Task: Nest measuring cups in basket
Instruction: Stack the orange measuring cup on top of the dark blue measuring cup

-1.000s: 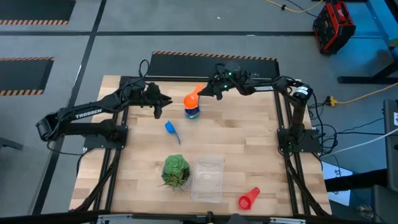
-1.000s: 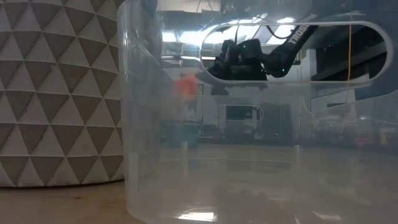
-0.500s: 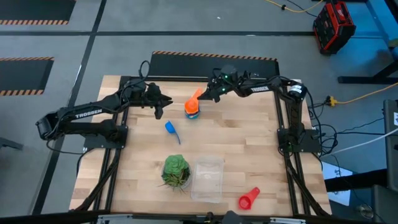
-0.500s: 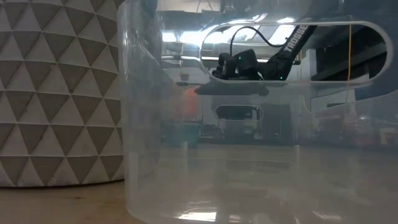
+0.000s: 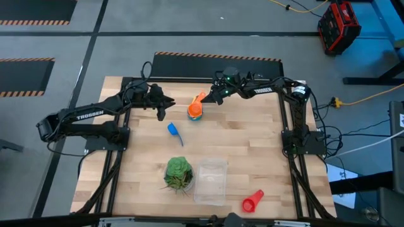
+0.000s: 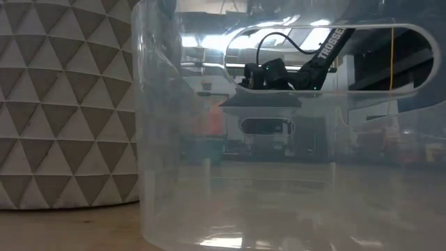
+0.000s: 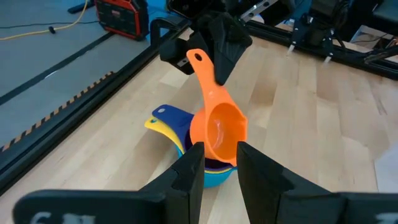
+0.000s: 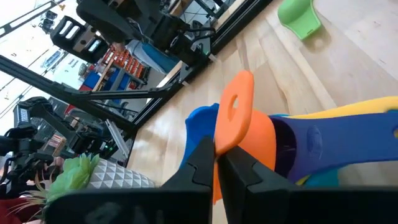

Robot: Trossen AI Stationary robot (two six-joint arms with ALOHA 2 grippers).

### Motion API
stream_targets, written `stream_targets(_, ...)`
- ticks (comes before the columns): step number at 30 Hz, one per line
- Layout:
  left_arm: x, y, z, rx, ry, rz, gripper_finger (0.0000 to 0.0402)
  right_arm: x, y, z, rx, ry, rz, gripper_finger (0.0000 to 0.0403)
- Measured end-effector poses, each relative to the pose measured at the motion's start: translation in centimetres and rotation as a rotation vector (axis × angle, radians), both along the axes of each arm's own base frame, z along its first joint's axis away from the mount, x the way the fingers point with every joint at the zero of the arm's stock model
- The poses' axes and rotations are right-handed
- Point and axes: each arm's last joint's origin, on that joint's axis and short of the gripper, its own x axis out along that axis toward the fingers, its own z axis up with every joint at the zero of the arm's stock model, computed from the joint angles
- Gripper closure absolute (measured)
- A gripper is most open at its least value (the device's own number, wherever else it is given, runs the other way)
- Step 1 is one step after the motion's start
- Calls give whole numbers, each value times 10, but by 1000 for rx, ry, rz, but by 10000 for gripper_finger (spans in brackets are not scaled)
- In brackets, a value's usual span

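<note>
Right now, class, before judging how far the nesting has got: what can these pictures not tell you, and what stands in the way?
1. Stack of cups: the orange cup, held by the right gripper, hides how many lie under it in the high view.
2. Low view: the basket wall blurs everything behind it.
3. Green cup: cut by the right wrist view's edge.
4. Red cup interior: too small in the high view.

Your high view looks down at a slant on the whole table (image 5: 252, 135) from well above. Your low view sits at table height, pressed close to the clear basket (image 6: 279, 139) and facing level through its wall. Each wrist view faces forward past its own fingers; both share the orange cup (image 7: 217, 124) at close range.
</note>
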Motion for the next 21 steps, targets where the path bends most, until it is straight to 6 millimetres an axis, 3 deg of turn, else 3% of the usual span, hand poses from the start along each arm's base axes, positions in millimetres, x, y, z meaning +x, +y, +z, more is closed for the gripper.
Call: stream_targets(21,0,0,0,0,0,-1,315,0,0,0,-1,2,-6,371)
